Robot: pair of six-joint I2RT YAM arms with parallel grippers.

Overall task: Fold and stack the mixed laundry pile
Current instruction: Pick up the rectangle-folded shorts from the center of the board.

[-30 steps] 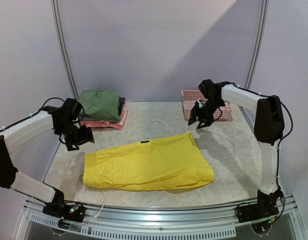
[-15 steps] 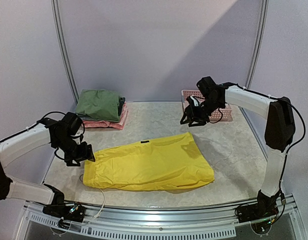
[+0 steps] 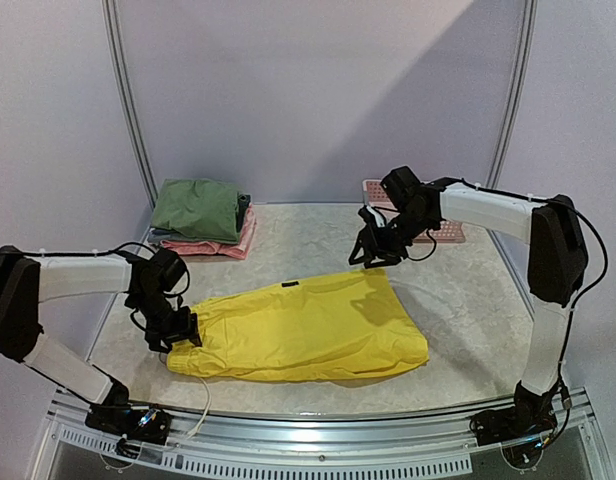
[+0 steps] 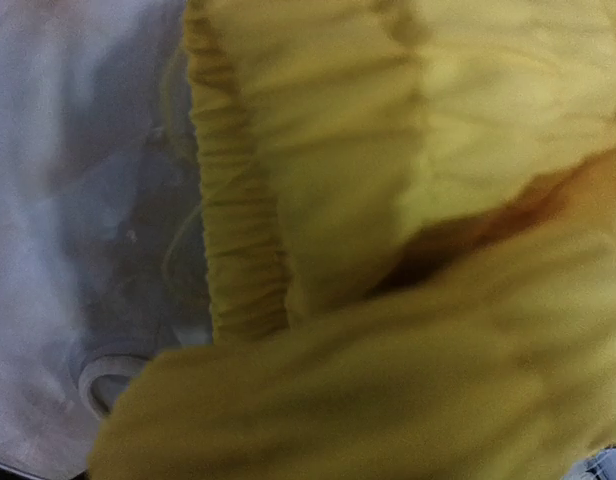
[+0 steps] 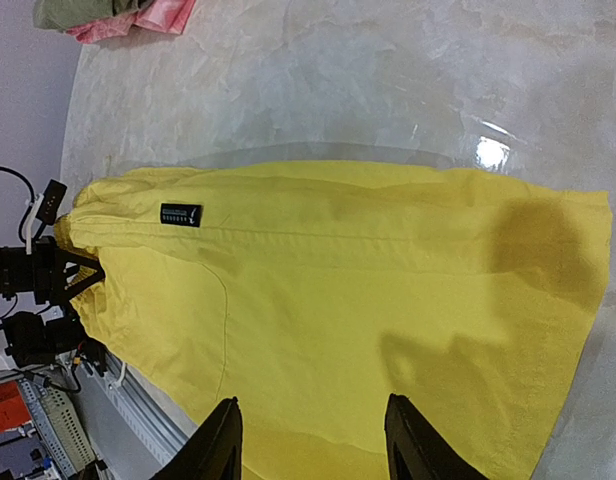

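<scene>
Your right gripper (image 3: 371, 250), fingers apart, has swung off the pink basket (image 3: 446, 232) to the basket-side hem of the yellow shorts (image 3: 298, 325) lying flat near it, while your left gripper (image 3: 178, 325), open but closing, has reached the far waistband; pinch this light, limp cloth at its corners.

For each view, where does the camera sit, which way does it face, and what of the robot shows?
Top external: above and behind the arm bases, looking down on the table; both arms, left hand and right hand show.
Left wrist: close over the yellow shorts, at the gathered waistband; none of its hand clearly shows.
Right wrist: above the shorts, facing down; its two fingertips at the bottom edge.
Shared: all see the shorts.
</scene>
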